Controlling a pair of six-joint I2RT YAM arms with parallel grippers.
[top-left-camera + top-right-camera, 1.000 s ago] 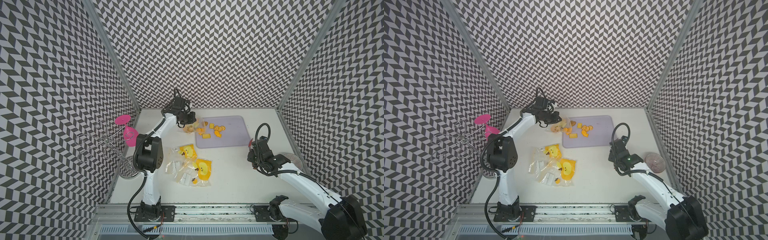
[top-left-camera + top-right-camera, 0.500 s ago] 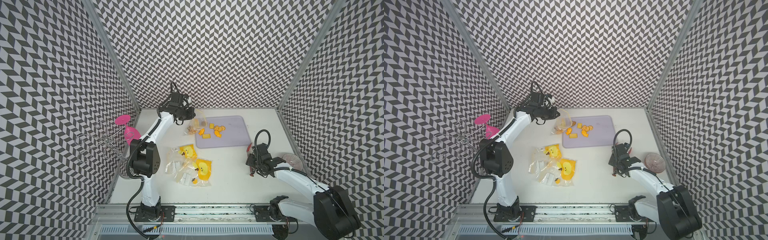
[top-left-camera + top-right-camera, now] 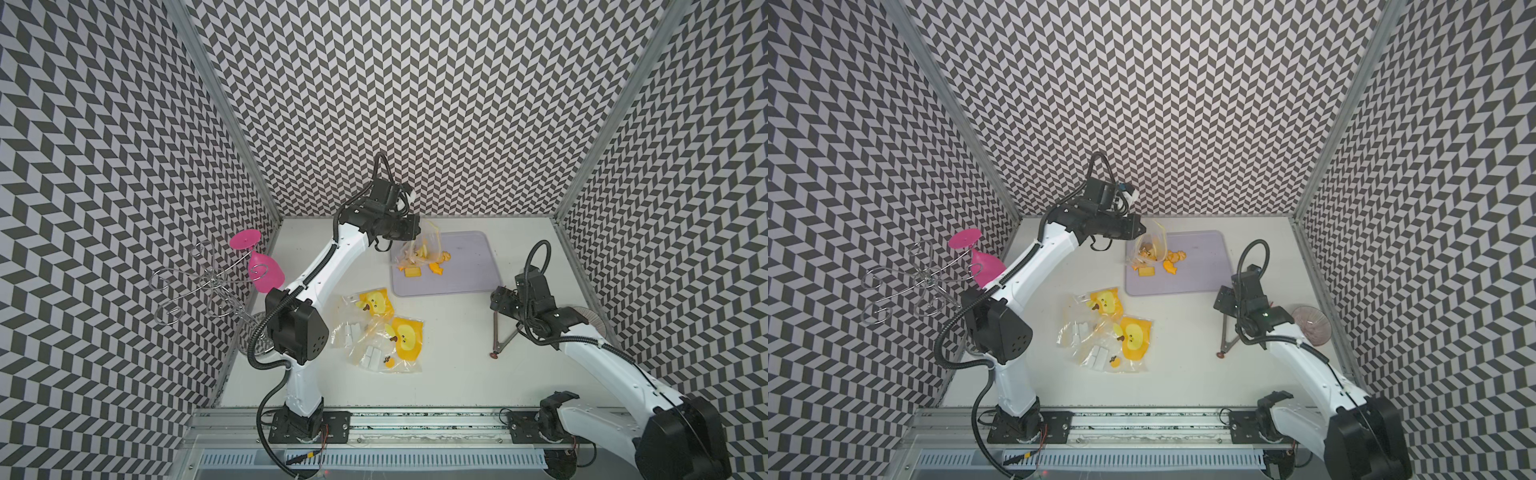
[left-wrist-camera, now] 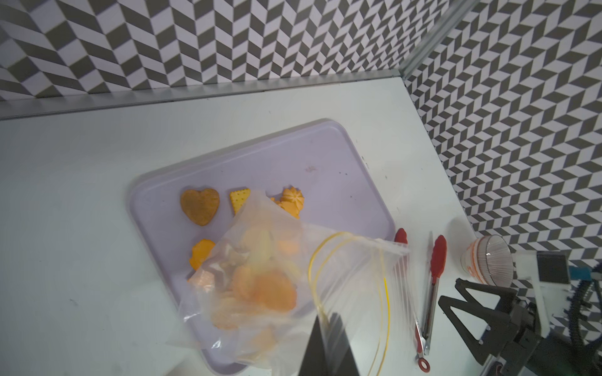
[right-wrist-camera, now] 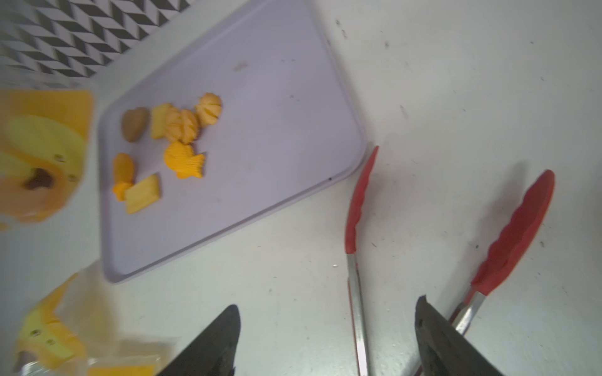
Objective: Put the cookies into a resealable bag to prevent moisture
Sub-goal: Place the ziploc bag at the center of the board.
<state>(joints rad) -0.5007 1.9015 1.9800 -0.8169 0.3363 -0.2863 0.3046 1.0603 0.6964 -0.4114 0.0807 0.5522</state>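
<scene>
My left gripper (image 3: 415,231) (image 3: 1140,231) (image 4: 329,320) is shut on the rim of a clear resealable bag (image 3: 420,248) (image 3: 1151,248) (image 4: 260,286). The bag hangs over the left part of the lilac tray (image 3: 465,266) (image 3: 1200,266) (image 4: 325,169) with several cookies inside. More cookies (image 3: 436,270) (image 3: 1170,271) (image 4: 199,205) (image 5: 184,159) lie loose on the tray. Right of the tray, my right gripper (image 3: 496,299) (image 3: 1221,299) (image 5: 325,325) stands open just above red-tipped tongs (image 3: 503,336) (image 3: 1227,343) (image 5: 356,211) lying on the table. One tong arm runs between its fingers.
Clear bags with yellow cartoon prints (image 3: 382,328) (image 3: 1108,328) lie at the table's middle. A pink wine glass (image 3: 264,268) hangs on a wire rack (image 3: 199,286) at the left wall. A glass bowl (image 3: 1310,326) (image 4: 488,260) stands by the right wall.
My left gripper has lifted the bag up and rightward over the tray. My right gripper has opened and let go of the tongs, which now lie on the table.
</scene>
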